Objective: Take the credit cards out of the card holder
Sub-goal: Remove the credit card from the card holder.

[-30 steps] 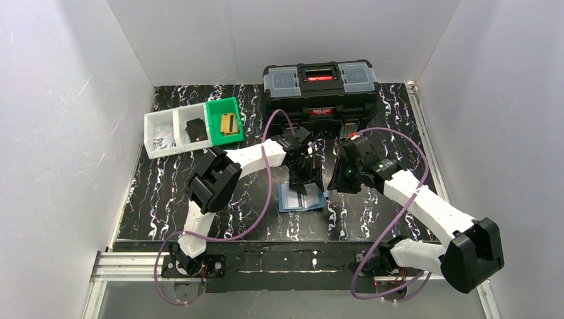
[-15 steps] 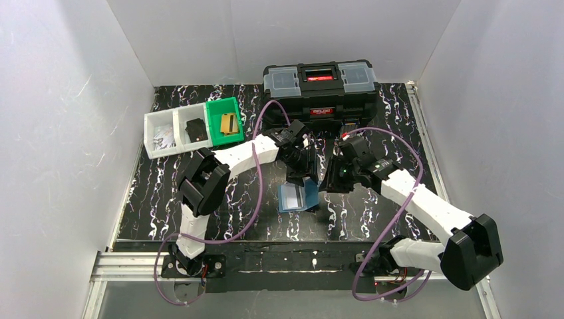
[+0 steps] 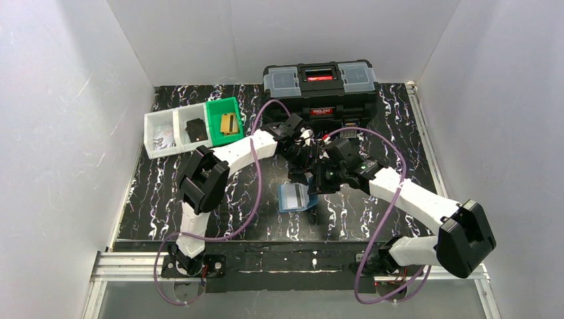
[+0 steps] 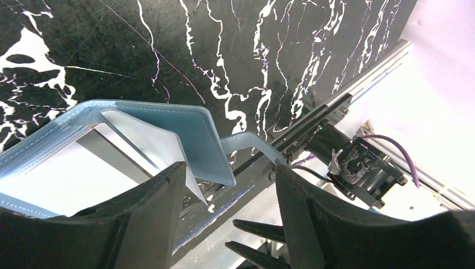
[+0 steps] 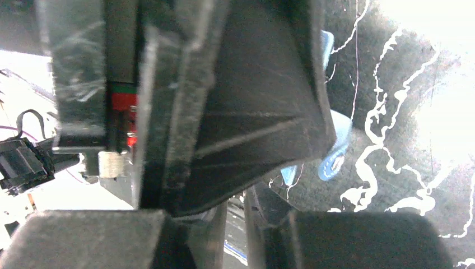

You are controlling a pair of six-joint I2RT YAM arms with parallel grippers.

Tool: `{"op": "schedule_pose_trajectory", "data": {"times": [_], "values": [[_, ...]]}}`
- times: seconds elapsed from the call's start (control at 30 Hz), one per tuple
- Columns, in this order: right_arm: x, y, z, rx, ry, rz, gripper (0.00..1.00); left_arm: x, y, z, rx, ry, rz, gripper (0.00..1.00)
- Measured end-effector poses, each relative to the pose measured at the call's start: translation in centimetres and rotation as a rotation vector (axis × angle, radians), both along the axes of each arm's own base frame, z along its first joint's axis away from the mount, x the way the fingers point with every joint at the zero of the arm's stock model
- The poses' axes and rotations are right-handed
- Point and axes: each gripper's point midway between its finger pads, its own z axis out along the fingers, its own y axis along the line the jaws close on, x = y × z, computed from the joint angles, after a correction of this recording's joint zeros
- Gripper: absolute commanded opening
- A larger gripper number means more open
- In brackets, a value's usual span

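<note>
At the centre of the bench (image 3: 166, 193), the card holder (image 3: 293, 197) sits open with its light-blue inner panels showing, just on the near side of both wrists.

Left jaws: apart, poised over the holder's far edge. The left wrist view shows one flap and the strap in the gap between the fingers (image 4: 148, 204), with nothing clamped.

Right jaws: crowded against the left arm directly above the holder. A dark body close to the lens blocks the right wrist view, so their state cannot be told.

A whitish card with a dark stripe still shows in the visible pockets. An orange-tan flat item (image 3: 229, 123) lies in the green bin (image 3: 221, 102) and a dark item (image 3: 195, 129) in the adjoining white bin (image 3: 189, 109), both well apart from the holder. Whether these are the cards cannot be confirmed.

Judgement: extraction is not finished. What remains is to take out the card still in the holder.
</note>
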Motion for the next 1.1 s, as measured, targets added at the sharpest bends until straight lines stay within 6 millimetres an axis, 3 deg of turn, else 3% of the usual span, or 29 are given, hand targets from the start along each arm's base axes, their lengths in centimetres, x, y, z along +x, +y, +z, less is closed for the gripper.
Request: {"op": "schedule_pose_trajectory", "data": {"times": [0.43, 0.77, 1.03, 1.1], "values": [[0.7, 1.3, -1.9, -0.014, -0.025, 0.054, 0.14, -0.3, 0.7, -2.1, -0.014, 0.132, 0.032, 0.61], [0.5, 1.0, -3.4, -0.034, -0.067, 0.098, 0.21, -0.9, 0.1, -2.8, -0.088, 0.219, 0.014, 0.68], [0.2, 0.6, -3.8, -0.084, -0.126, 0.127, 0.18, -1.2, -0.9, -2.2, -0.175, 0.274, 0.011, 0.7], [0.4, 0.5, -3.8, -0.098, -0.142, 0.126, 0.24, -1.2, -1.0, -2.0, -0.187, 0.28, 0.012, 0.7]]}}
